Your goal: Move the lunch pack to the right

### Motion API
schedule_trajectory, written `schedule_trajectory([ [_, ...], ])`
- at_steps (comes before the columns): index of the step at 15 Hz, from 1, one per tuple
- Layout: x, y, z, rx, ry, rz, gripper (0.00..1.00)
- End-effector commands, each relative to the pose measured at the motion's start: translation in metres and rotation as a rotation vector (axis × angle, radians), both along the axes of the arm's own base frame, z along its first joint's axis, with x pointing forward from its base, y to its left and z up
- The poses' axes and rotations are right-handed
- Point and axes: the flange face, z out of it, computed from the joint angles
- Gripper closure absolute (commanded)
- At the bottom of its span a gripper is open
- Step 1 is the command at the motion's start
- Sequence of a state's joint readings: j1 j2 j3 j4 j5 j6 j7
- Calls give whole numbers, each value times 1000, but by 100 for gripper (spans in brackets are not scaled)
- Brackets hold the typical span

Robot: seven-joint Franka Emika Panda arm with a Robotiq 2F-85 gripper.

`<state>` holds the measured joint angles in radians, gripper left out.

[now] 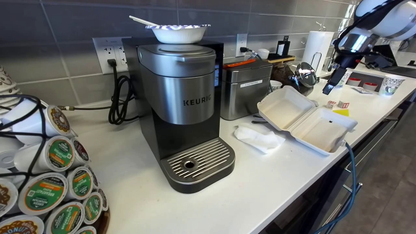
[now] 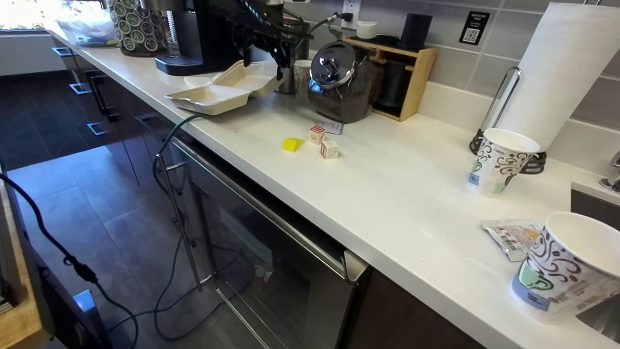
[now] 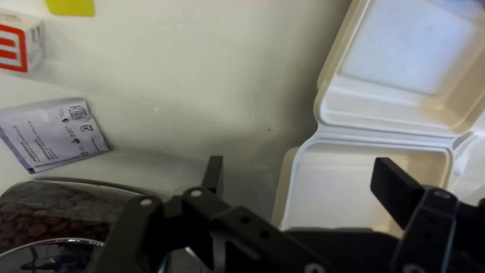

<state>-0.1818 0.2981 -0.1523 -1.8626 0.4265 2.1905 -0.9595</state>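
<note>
The lunch pack [image 1: 325, 128] is a white foam clamshell box lying open on the counter, its two halves spread. It also shows in an exterior view [image 2: 213, 101] and in the wrist view [image 3: 333, 182]. One half is tilted up toward the back wall side. My gripper [image 1: 328, 90] is above the box on its jar side; it also shows in an exterior view [image 2: 264, 68]. In the wrist view the gripper [image 3: 299, 173] is open and empty. Its fingers appear on either side of one half's outer edge, one finger over that half's inside. I see no clear contact.
A glass jar with a metal lid [image 2: 339, 82] stands close to the box. Two letter blocks [image 2: 323, 142], a yellow block [image 2: 292, 144] and a packet [image 3: 53, 132] lie nearby. The coffee maker [image 1: 182, 97], a steel canister [image 1: 247, 91] and a crumpled napkin [image 1: 258, 136] are on the other side.
</note>
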Motion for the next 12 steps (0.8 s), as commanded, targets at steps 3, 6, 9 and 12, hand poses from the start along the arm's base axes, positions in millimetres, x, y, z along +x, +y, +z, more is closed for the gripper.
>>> schedule_trajectory([
  [3, 23, 12, -59, 201, -44, -12, 0],
  [6, 22, 6, -74, 248, -37, -43, 0],
  [9, 14, 0, -78, 299, 6, -51, 0],
  [12, 8, -1, -76, 340, 64, -39, 23],
])
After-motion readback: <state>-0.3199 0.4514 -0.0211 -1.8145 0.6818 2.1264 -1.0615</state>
